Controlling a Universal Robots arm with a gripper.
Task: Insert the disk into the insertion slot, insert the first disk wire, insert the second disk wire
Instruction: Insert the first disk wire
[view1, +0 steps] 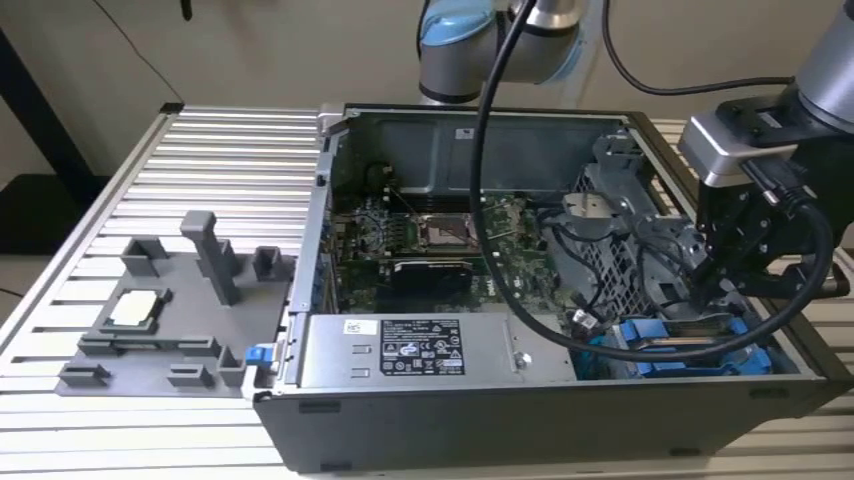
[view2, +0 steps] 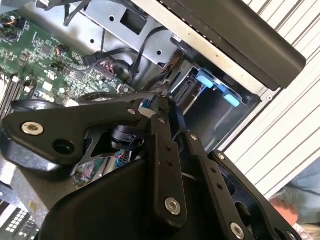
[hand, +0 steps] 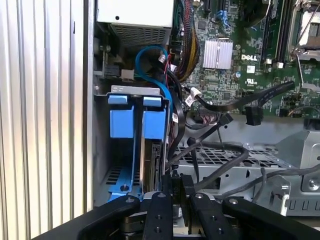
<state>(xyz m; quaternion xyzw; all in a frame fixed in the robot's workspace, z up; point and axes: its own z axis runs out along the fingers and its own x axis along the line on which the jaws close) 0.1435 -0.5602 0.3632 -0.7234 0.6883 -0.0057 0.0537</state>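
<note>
The disk (hand: 151, 165) stands on edge inside the insertion slot (hand: 121, 122), between the blue rails of the drive cage (view1: 641, 350) at the case's front corner on the exterior view's right. Its dark edge (view1: 683, 343) also shows in the exterior view. My gripper (hand: 177, 187) hovers just above the cage, at the disk's end, fingertips close together; they pinch something thin. It also appears in the second wrist view (view2: 150, 107) and the exterior view (view1: 721, 295). A blue wire (hand: 150, 50) loops above the cage. A black wire (hand: 220, 105) with a loose connector lies over the metal bracket.
The open case holds a motherboard (view1: 441, 235) and a grey labelled power-supply box (view1: 400, 350). Cable bundles (view1: 587, 325) crowd the space beside the cage. A grey fixture (view1: 160, 310) with a processor chip sits on the slatted table at the exterior view's left.
</note>
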